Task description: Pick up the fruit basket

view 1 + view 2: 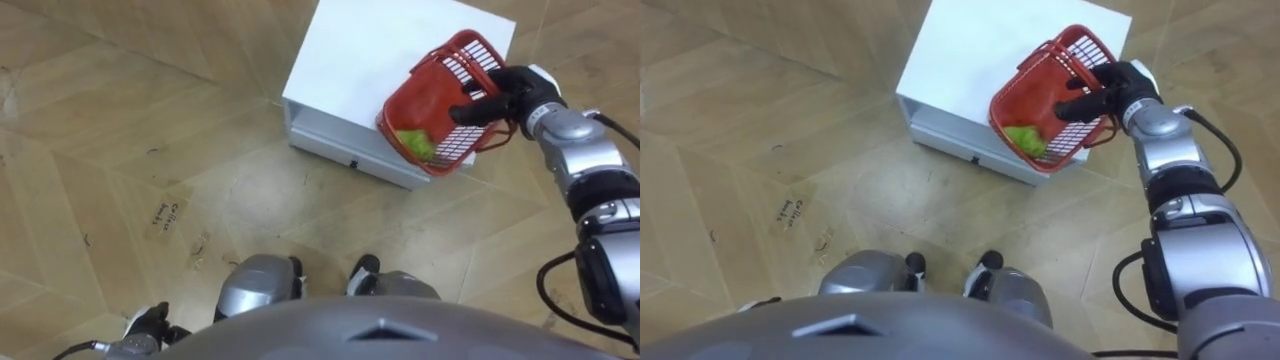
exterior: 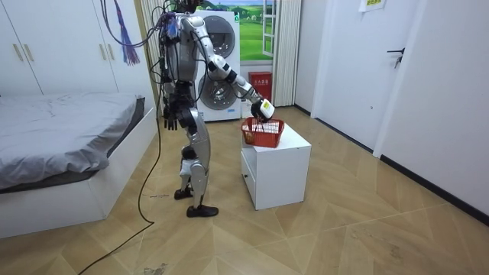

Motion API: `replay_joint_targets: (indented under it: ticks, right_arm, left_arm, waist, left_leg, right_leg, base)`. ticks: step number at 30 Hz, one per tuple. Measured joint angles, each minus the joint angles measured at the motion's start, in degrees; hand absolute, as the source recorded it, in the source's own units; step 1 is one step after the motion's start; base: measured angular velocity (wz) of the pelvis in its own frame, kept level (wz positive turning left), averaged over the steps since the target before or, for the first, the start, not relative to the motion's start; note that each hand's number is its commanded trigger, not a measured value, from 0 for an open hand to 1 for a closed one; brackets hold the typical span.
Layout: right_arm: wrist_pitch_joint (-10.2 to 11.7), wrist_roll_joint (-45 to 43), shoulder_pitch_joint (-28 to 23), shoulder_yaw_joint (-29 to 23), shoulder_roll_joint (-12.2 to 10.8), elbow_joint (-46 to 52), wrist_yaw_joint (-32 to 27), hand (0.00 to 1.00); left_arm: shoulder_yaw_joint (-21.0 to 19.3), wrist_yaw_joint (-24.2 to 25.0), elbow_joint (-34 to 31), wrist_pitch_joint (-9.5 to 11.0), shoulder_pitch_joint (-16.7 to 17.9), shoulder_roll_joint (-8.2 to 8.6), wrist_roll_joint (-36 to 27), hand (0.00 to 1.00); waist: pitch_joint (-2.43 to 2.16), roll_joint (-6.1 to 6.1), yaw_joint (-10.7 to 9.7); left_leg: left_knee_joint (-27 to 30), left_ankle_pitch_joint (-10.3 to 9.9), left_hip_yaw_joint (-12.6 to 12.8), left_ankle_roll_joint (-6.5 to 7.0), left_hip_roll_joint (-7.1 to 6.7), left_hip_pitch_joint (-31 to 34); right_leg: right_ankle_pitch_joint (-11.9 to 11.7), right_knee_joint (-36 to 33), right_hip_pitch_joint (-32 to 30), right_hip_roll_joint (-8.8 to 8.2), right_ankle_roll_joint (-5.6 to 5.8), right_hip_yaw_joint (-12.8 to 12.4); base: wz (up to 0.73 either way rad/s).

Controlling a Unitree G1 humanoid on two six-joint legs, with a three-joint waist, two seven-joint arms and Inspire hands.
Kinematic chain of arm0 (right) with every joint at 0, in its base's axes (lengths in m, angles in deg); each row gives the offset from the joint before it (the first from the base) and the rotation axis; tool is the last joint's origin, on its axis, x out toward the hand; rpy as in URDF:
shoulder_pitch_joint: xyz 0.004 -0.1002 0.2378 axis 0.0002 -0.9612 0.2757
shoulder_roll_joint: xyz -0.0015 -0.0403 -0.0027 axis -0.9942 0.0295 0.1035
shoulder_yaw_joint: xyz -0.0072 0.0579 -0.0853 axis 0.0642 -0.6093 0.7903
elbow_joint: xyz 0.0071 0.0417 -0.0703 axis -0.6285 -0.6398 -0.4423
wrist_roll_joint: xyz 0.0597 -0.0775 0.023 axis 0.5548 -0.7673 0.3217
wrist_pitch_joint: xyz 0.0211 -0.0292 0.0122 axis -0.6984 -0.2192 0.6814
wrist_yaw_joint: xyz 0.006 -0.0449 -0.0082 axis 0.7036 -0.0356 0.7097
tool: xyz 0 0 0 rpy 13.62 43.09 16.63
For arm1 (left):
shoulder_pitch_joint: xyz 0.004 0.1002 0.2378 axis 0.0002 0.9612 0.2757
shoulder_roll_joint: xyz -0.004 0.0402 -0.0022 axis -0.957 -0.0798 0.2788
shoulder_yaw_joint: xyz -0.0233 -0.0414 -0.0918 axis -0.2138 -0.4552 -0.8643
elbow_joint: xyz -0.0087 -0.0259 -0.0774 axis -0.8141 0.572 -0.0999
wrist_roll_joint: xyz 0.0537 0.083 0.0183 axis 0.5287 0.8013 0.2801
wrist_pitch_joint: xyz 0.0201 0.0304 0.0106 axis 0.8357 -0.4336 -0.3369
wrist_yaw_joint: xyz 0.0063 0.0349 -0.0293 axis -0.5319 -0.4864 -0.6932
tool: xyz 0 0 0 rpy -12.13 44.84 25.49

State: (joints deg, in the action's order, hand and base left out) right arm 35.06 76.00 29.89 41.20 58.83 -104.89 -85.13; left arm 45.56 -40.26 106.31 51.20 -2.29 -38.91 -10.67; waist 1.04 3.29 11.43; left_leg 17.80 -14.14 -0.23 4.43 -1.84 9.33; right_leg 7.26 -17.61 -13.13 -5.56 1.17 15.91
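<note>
**Right hand clamped on the basket at the worktop's corner**

You are standing on a herringbone wood floor (image 1: 150, 120), facing a low white worktop (image 1: 360, 60) that has a drawer (image 1: 335, 135) in its near face. In the room view, a bed (image 2: 61, 130) lies behind you and a washing machine (image 2: 221, 69) stands by the far wall.

Your right hand (image 1: 512, 92) reaches out over the worktop's right corner. Its fingers (image 1: 472, 113) are curled tight over the handle of the red fruit basket (image 1: 425, 95), with the tips pointing inward. The basket is tilted, its body spreading left of the fingers and over the worktop's near edge. You cannot tell whether it rests on the top or hangs clear. A green fruit (image 1: 415, 143) lies inside, just below and left of the fingertips.

Your left hand (image 2: 171, 114) hangs by your hip.
</note>
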Motion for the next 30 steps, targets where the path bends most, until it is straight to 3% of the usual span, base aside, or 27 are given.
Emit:
replay_joint_targets:
  ticks: [12,30]
  right_arm:
    - [0.9,-2.19,0.0,0.02,-0.14,7.62,-9.39,0.0]
    - [1.48,-3.78,0.0,0.09,-0.21,11.06,-12.27,0.0]
  left_arm:
    - [0.88,-0.61,1.68,-0.05,-0.02,0.52,-0.48,0.0]
    - [2.36,-0.2,1.13,-0.02,-0.02,0.52,-0.46,0.0]
  waist:
    - [-0.31,-0.75,0.03]
    - [-0.1,-0.28,0.04]
  left_leg:
    - [-0.15,-0.02,0.13,-0.02,0.06,0.13]
    - [-0.09,0.01,0.49,0.01,0.08,-0.1]
  right_leg:
    - [-0.07,-0.25,0.15,0.09,-0.12,0.0]
    - [-0.04,-0.06,0.0,0.0,-0.07,-0.19]
  base:
    - [-0.01]
    - [0.0]
